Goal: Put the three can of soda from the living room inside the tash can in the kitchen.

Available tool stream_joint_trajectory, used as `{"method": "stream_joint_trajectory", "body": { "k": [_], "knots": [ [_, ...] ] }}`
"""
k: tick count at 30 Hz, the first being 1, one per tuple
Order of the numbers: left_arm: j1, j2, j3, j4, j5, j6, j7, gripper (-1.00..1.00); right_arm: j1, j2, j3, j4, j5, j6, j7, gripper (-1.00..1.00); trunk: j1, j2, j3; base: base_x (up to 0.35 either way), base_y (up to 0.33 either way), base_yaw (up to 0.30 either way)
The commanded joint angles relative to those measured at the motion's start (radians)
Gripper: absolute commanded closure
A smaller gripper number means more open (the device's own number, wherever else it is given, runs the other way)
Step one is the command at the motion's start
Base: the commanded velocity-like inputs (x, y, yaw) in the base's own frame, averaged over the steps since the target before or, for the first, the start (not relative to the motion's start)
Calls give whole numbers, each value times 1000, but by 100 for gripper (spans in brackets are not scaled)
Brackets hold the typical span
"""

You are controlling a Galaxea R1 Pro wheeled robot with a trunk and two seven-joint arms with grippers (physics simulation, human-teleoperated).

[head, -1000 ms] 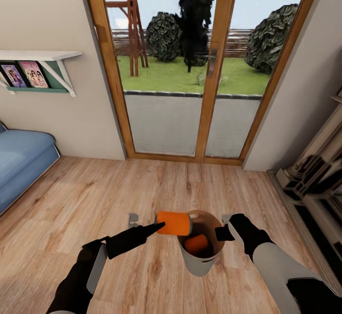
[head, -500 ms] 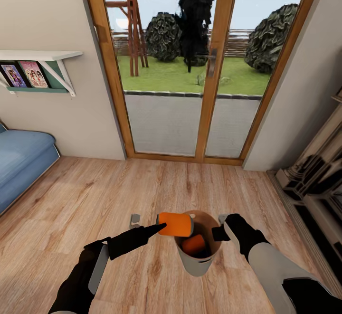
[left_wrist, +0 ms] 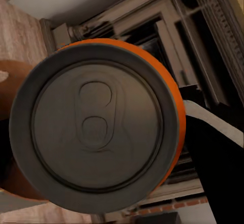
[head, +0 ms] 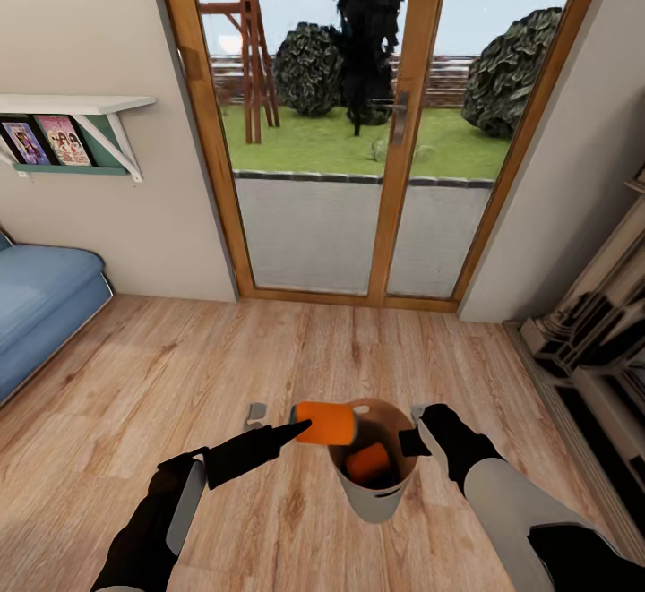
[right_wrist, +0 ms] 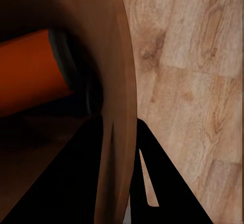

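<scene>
Both arms [head: 161, 507] black with pale grey panels — tapering to slim black jaws.

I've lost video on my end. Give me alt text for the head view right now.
The left gripper holds an orange soda can on its side over the rim of the pale bucket, which the right gripper grips above the plank floor. A second orange can lies inside. Beyond are wood-framed glass doors and a blue sofa at left.
</scene>
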Motion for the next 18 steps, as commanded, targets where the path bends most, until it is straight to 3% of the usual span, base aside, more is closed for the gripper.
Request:
{"method": "stream_joint_trajectory", "body": {
  "k": [1, 11, 18],
  "knots": [
    [0, 0, 0, 0, 1, 1, 28, 100, 0, 1, -2, 1, -13, -1, 3, 100, 0, 0, 0, 0, 0, 0],
    [0, 0, 0, 1, 1, 0, 60, 100, 0, 14, -2, 4, -12, -1, 0, 100, 0, 0, 0, 0, 0, 0],
    [0, 0, -32, 66, 1, -39, 88, 100, 0, 24, -2, 5, -12, -1, -1, 100, 0, 0, 0, 0, 0, 0]
  ]
}}
